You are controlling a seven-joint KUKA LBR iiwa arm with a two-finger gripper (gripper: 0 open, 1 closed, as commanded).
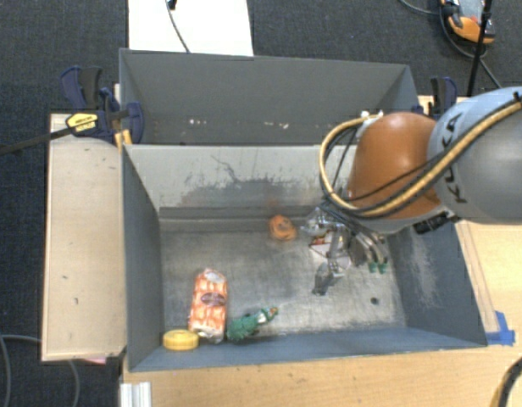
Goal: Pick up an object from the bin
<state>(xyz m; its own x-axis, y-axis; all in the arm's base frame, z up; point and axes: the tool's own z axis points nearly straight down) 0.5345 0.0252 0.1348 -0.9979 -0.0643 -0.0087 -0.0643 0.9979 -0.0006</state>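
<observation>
Nothing looks picked up yet. The gripper (327, 278) hangs middle right in the bin (244, 274); open or closed, I cannot tell.

Even, fairly bright light falls from above. The grey metal bin (142, 253) has a pale sheen on its floor, the arm's orange cover (395, 164) a soft highlight. Shadows are faint.

The arm (490, 172) is seen as a thick, rounded link of light grey, on which dark letters (450, 161) reading KUKA are printed. Its wrist is hidden under a smooth orange cover (392, 164) of dome shape, around which black and pale yellow cables (330, 155) are looped. Under the cover, the gripper (324, 282) is made of bare silver metal, with a few small green parts.
</observation>
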